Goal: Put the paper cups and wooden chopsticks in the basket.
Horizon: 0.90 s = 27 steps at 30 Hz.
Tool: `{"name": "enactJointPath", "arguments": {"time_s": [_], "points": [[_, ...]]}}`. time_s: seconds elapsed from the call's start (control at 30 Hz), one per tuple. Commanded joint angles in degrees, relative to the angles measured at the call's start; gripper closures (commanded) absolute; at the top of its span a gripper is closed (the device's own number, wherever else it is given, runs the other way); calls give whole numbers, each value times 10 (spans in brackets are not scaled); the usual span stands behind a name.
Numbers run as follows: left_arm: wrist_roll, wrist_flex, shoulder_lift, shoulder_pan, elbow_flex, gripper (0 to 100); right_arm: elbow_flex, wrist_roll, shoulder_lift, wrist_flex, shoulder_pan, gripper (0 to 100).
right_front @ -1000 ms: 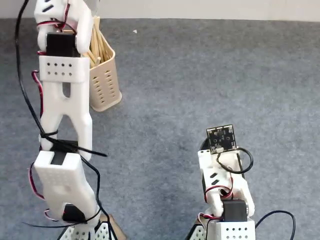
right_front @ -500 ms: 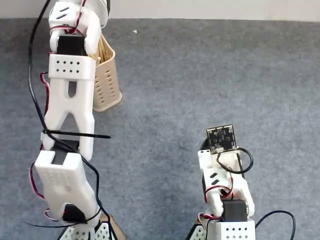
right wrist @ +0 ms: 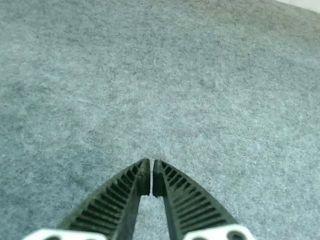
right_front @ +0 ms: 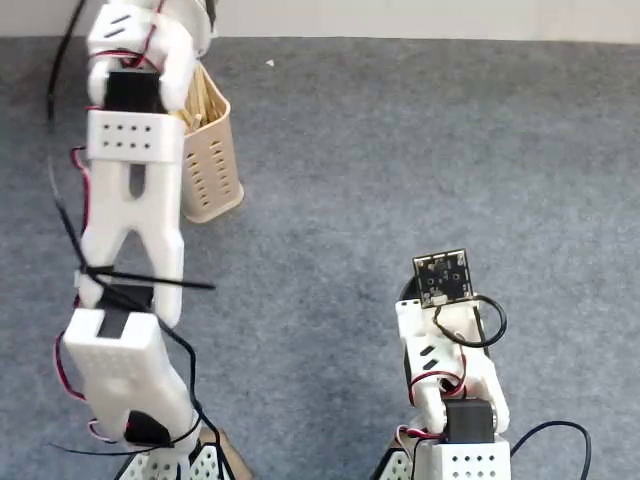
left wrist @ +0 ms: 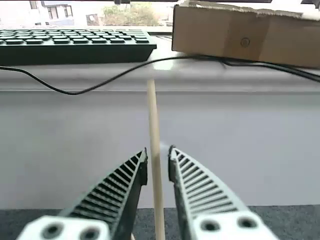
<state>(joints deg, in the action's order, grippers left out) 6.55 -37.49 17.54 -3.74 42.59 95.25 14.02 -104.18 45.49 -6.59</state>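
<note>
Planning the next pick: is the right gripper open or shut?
Shut: the right gripper has its jaws nearly touching, nothing between them, above the grey mat.

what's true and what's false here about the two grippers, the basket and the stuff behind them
1. The left gripper has a chopstick in its jaws. True.
2. The right gripper holds a paper cup. False: it is shut on nothing, above bare carpet.
3. The basket lies tipped on its side. False: it stands upright with chopsticks in it.
4. A keyboard sits beyond the left gripper. True.
</note>
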Motion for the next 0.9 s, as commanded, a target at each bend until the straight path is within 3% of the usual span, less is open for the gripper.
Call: {"name": "enactJointPath", "arguments": {"time_s": [0.0,0.27,0.37,0.5,0.67,0.7,0.87], "points": [[13,-20,-54,-15,4,870,51,5,-2,-9,-5,969],[13,-38,-73,-31,6,870,72,5,-2,-19,-5,969],[13,-138,-112,-34,31,870,73,5,-2,-23,-2,969],[10,-369,-200,-18,95,870,56,2,-3,16,32,969],[-67,-627,-292,-14,113,870,-29,2,-3,92,42,971],[-73,-660,-305,-17,91,870,-43,2,-3,113,37,971],[-76,-647,-375,-96,-167,870,-86,2,-3,216,30,971]]}}
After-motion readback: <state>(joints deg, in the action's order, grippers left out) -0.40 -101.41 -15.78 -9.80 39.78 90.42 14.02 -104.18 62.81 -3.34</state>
